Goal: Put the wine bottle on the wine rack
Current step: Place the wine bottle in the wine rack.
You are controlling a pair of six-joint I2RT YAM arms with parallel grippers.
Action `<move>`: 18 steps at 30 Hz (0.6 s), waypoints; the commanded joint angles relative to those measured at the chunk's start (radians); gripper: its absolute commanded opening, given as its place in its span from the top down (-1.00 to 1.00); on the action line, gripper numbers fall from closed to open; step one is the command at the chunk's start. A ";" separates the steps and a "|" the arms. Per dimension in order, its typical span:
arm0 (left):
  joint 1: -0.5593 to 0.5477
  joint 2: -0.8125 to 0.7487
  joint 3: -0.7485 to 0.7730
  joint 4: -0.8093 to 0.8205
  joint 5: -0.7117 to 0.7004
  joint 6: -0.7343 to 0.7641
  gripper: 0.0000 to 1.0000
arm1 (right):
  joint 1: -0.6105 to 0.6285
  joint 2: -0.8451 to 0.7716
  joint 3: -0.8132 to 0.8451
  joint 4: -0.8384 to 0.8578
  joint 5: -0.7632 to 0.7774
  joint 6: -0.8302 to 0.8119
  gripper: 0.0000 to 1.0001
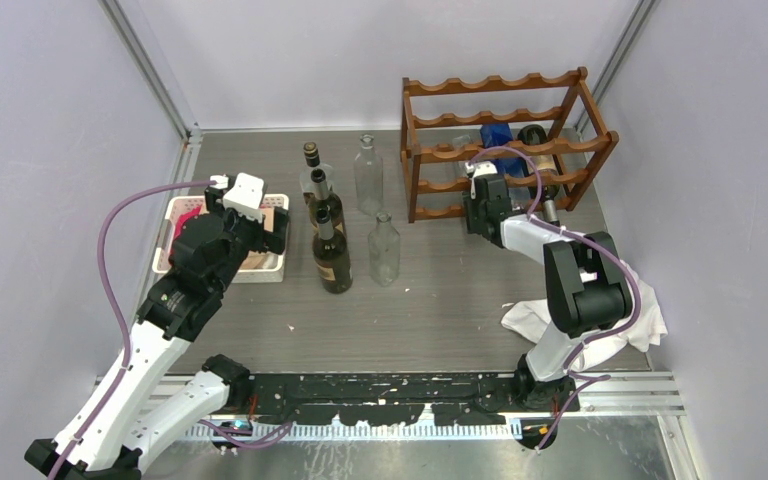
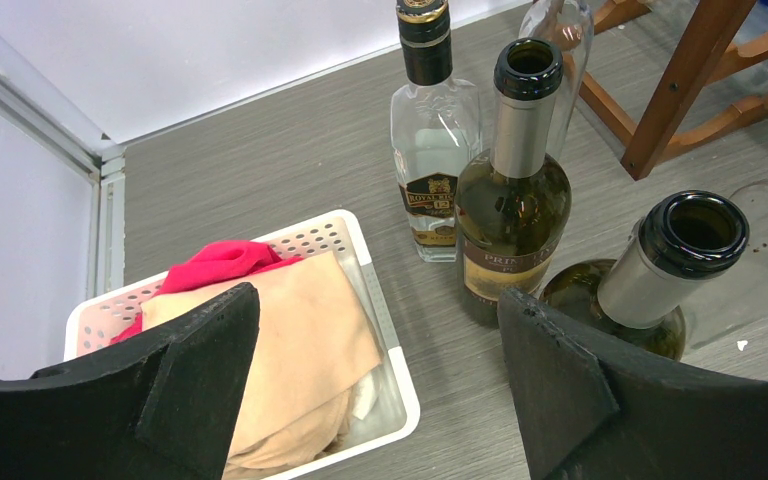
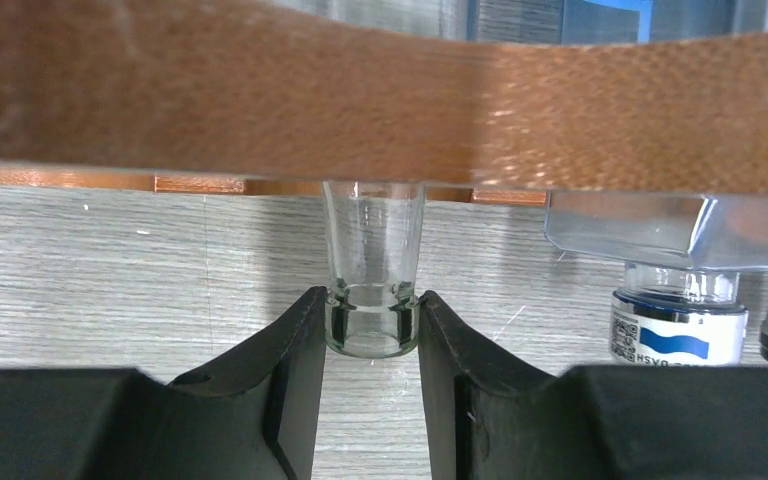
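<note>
Right wrist view: right gripper [image 3: 370, 300] fingers, narrowly apart at lower centre, pinch the clear bottle [image 3: 372, 225] by its mouth; its neck runs up behind the rack [image 3: 360, 100] rail. Left wrist view: left gripper [image 2: 375, 295] fingers spread wide, empty, above basket [image 2: 310, 238] and green bottles [image 2: 515, 200].

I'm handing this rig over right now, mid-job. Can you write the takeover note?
Left pincer: open, empty, over the white basket's edge.
Right pincer: shut on the clear bottle's mouth at the wine rack's front.
Done: clear bottle lies in the rack beside a blue-labelled bottle; full seating unclear.
Left: probably release and back out; dark bottle and others stand on the table.
</note>
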 commanded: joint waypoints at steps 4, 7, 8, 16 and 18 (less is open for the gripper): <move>0.003 -0.003 0.004 0.067 0.012 0.009 -0.76 | 0.036 0.008 0.019 0.062 0.099 -0.093 0.91; 0.003 -0.005 0.005 0.066 0.012 0.009 -0.76 | 0.039 0.020 0.022 0.072 0.105 -0.105 0.92; 0.003 -0.005 0.004 0.067 0.012 0.009 -0.75 | 0.039 0.024 0.026 0.070 0.106 -0.105 0.92; 0.003 -0.004 0.003 0.067 0.014 0.009 -0.75 | 0.055 0.029 0.028 0.095 0.159 -0.177 0.92; 0.003 -0.004 0.005 0.066 0.015 0.008 -0.75 | 0.060 0.026 0.023 0.120 0.175 -0.205 0.92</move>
